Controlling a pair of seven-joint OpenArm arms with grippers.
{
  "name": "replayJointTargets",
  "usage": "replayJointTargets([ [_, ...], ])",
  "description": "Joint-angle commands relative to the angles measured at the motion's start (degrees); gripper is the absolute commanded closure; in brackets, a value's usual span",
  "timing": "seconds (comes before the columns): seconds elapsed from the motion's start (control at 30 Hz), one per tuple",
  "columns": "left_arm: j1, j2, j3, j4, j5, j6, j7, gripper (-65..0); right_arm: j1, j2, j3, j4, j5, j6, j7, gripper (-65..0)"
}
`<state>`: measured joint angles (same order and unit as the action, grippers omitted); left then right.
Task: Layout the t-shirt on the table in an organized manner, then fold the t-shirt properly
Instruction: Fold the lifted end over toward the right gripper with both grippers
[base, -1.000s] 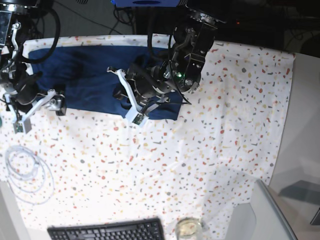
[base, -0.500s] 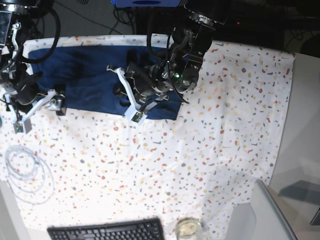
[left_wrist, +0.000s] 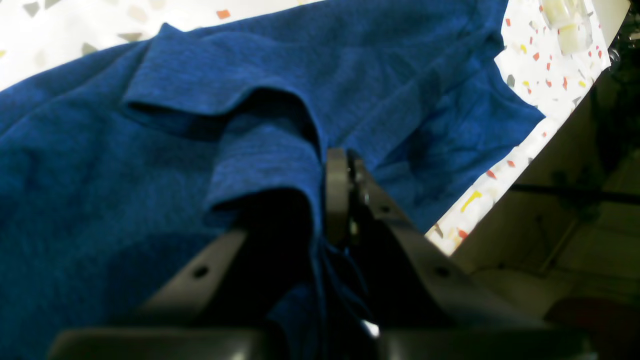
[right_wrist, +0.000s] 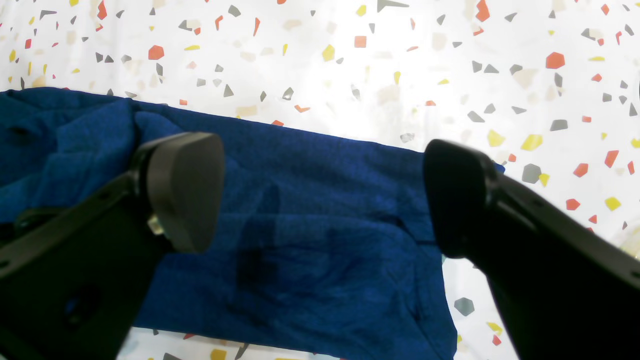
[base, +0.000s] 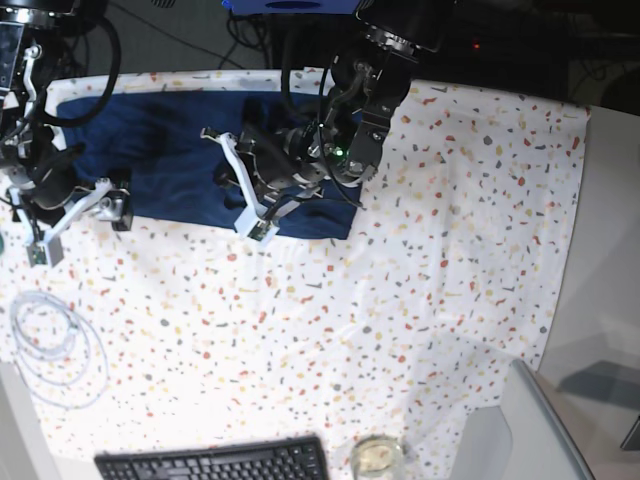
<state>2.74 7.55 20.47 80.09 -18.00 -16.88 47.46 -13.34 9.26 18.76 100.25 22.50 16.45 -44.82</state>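
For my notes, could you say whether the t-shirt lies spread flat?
Not flat: the t-shirt is bunched, one fold pinched and lifted by the left gripper.

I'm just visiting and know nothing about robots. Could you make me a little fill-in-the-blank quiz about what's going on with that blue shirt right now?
1. The left gripper is shut on a fold of the ____.
2. The right gripper hovers over the t-shirt with its jaws ____.
3. The table wears a white cover speckled with coloured ____.
4. At the near edge of the table lies a black ____.

Missing words: t-shirt; open; flecks; keyboard
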Motion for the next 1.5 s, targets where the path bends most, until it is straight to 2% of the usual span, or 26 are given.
replayJointTargets([
  [0.0,-0.7,1.0,1.0,0.9,-0.9,-0.7,-0.9,0.0,0.6,0.6,0.2,0.8,0.6,0.2,1.3,-59.1],
  [0.3,-1.8,1.1,2.0,0.8,-1.0,-0.6,-0.9,0.0,0.6,0.6,0.2,0.8,0.6,0.2,1.3,-59.3],
  [0.43,-1.9,1.1,2.0,0.8,-1.3,0.9,-0.9,0.0,0.7,0.6,0.2,0.8,0.6,0.2,1.3,-59.3],
  [0.93,-1.9,1.2,2.2,0.8,-1.5,1.0,-0.7,0.0,0.7,0.6,0.2,0.8,0.7,0.2,1.2,-59.3],
  [1.0,-1.9,1.2,2.3,0.8,-1.5,1.0,-0.6,-14.8,0.6,0.6,0.2,0.8,0.7,0.2,1.2,-59.3],
  [1.07,-2.0,1.1,4.0,0.8,-1.5,1.0,-0.6,-26.7,0.6,0.6,0.2,0.8,0.7,0.2,1.2,-59.3],
  [1.17,-3.2,1.0,8.1,0.7,-1.5,1.0,-0.5,-38.3,0.6,0.6,0.2,0.8,0.7,0.2,1.2,-59.3],
  [1.23,-3.6,1.0,10.5,0.7,-1.5,1.0,-0.5,-41.6,0.6,0.6,0.2,0.9,0.7,0.2,1.2,-59.3],
  [1.47,-4.5,1.4,12.4,0.7,-1.6,1.0,-0.6,-41.6,0.5,0.6,0.3,0.9,0.7,0.2,1.2,-59.0],
])
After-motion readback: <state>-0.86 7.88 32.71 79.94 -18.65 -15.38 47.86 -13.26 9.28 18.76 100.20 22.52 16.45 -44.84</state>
